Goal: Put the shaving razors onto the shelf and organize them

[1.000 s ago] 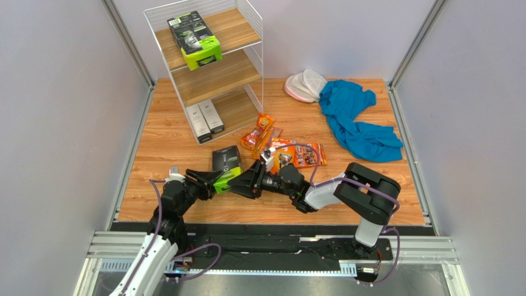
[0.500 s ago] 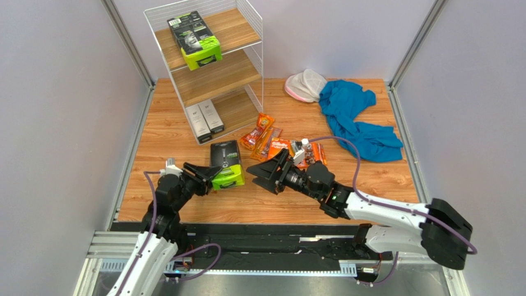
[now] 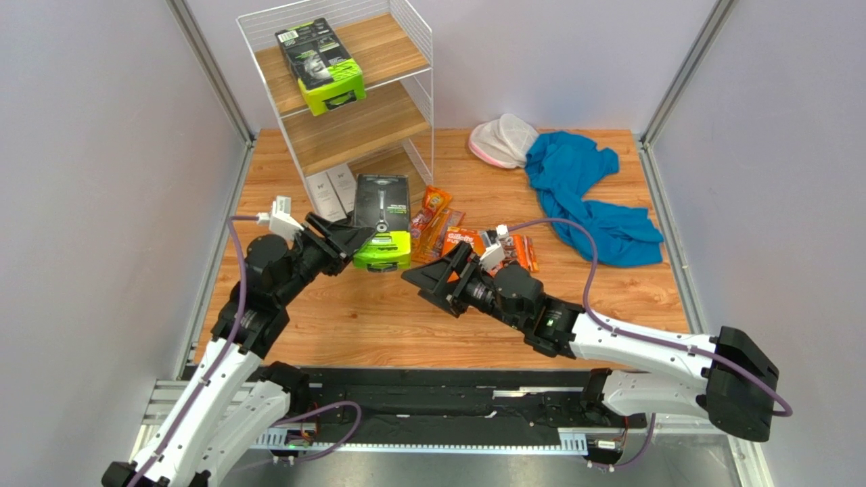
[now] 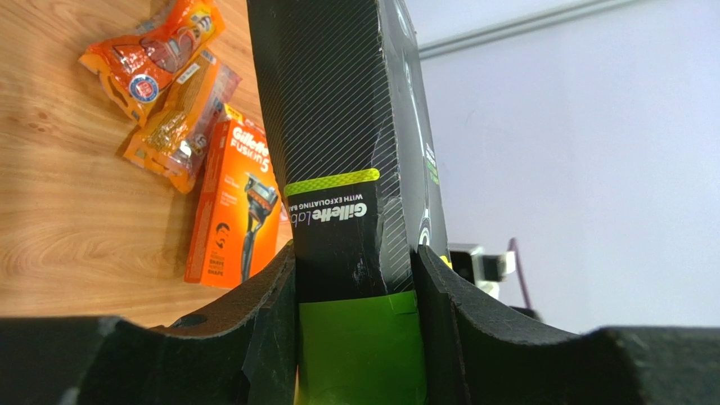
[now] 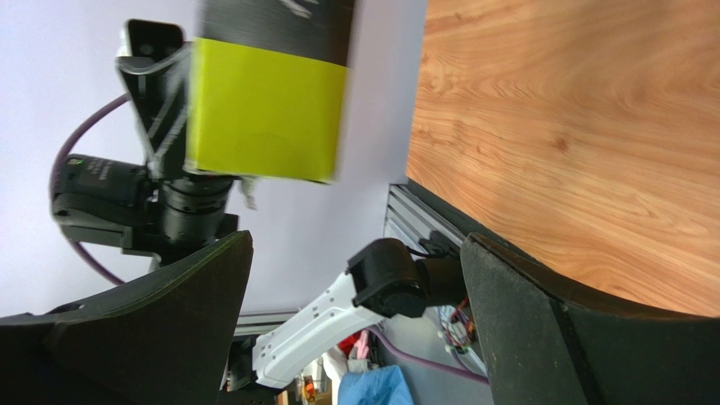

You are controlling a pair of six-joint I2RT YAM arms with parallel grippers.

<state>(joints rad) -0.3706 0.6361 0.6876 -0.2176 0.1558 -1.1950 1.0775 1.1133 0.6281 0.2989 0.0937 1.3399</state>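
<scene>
While the left gripper (image 3: 358, 241) pinches a black pack with a lime-green end (image 3: 381, 215) by that green end, the pack hangs lifted off the wooden table (image 3: 335, 325), and from overhead it lies just in front of the shelf (image 3: 412, 61), covering part of its lowest tier. Seen from the left wrist, the two dark fingers (image 4: 269, 329) press against opposite sides of the pack (image 4: 334, 152), which stands straight out between them, the GilletteLabs lettering readable just above the green band. The right gripper (image 3: 429, 274) hovers high over the table just right of the held pack, its fingers (image 5: 541, 321) spread wide with nothing between them; its own camera looks across at the green end (image 5: 266, 114) of the pack in the other gripper's grasp. A second black and lime pack (image 3: 323, 66) lies flat on the shelf's top tier. Two slim grey-white boxes (image 3: 330, 193) stand on the bottom tier, one partly hidden behind the held pack. On the table right of the shelf, two orange blister packs (image 3: 435, 211) lie close together, and just near and right of them the orange Gillette boxes (image 3: 516, 252) lie flat, partly covered by the right arm. Further right, a blue cloth (image 3: 590, 193) sprawls on the table, touching a white and pink item (image 3: 503, 140) at the far edge.
</scene>
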